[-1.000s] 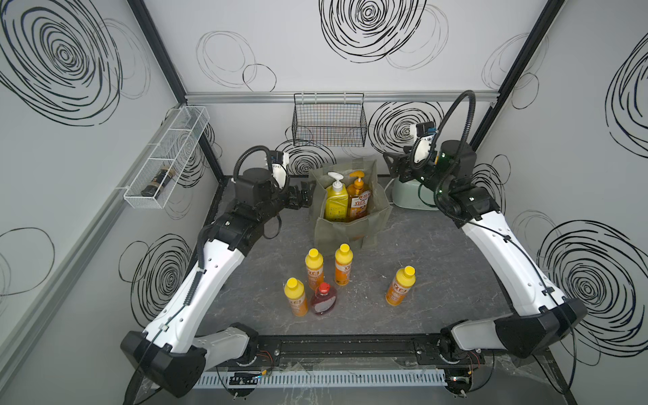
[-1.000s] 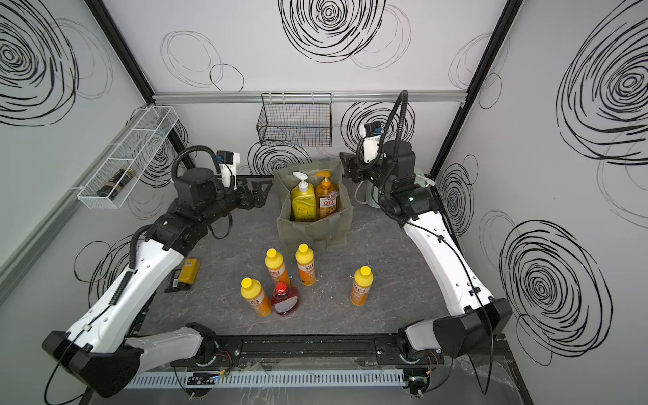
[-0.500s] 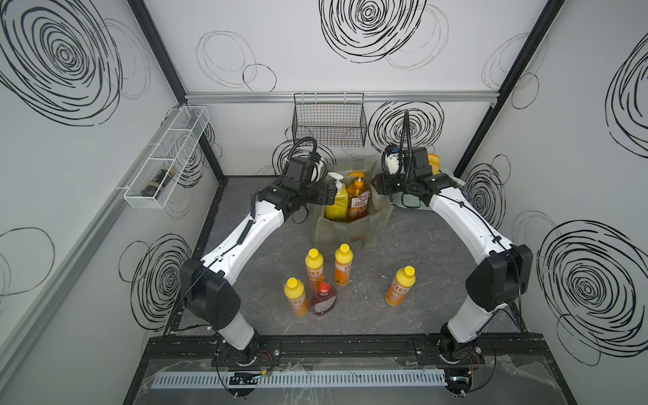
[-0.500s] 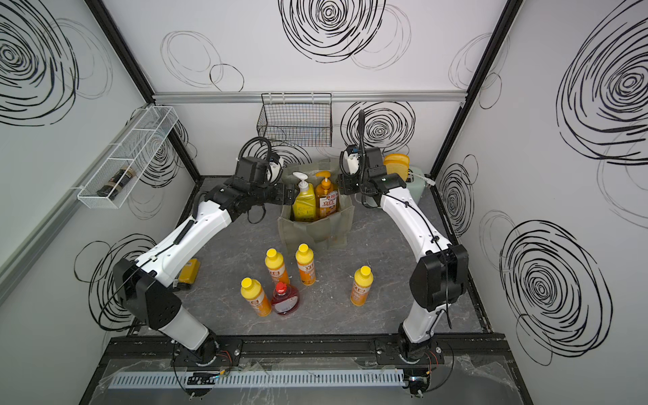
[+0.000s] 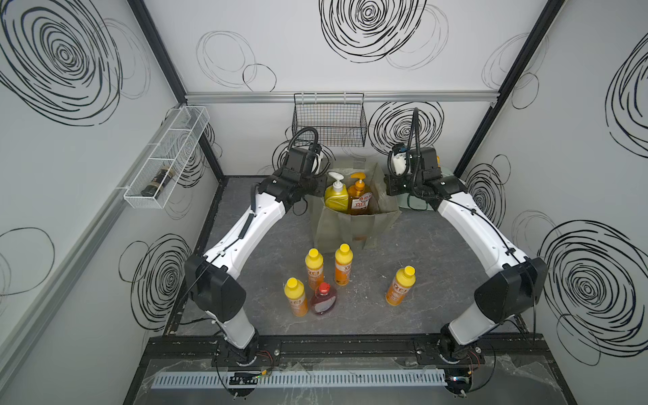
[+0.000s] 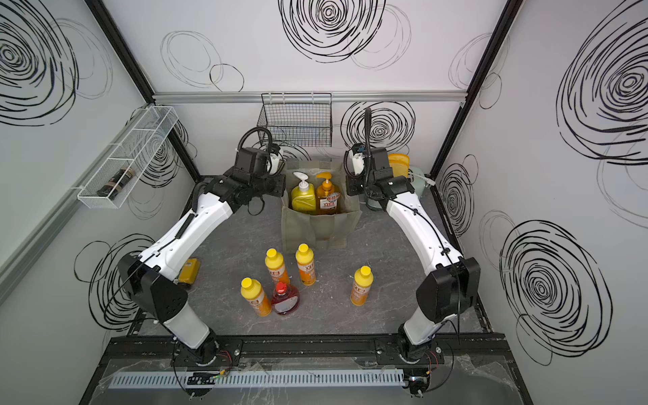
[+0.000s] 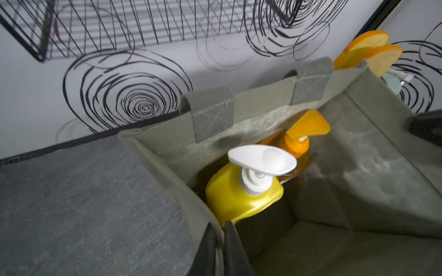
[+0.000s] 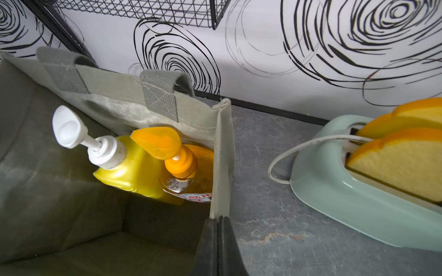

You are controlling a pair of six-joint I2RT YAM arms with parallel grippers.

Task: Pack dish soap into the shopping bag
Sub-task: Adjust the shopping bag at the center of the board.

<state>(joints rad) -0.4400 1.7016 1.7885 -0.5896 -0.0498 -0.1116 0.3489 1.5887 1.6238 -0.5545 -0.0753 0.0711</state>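
The grey-green shopping bag (image 5: 354, 228) stands open at the back of the table. Inside it stand a yellow white-pump bottle (image 5: 336, 198) and an amber orange-pump bottle (image 5: 359, 201). My left gripper (image 7: 221, 229) is shut on the bag's left wall rim, right by the yellow bottle (image 7: 239, 198). My right gripper (image 8: 218, 218) is shut on the opposite wall's rim (image 8: 221, 155). In front of the bag stand several small orange yellow-capped bottles (image 5: 314, 268) and a squat red bottle (image 5: 323, 303), all untouched.
A black wire basket (image 5: 329, 121) hangs on the back wall above the bag. A white wire shelf (image 5: 168, 157) on the left wall holds a dark jar (image 5: 156, 180). A mint toaster with bread slices (image 8: 358, 179) sits right of the bag. A yellow block (image 6: 189, 270) lies under the left arm.
Both arms swung in to the bag from either side. Each gripper went from open to shut on a side wall rim.
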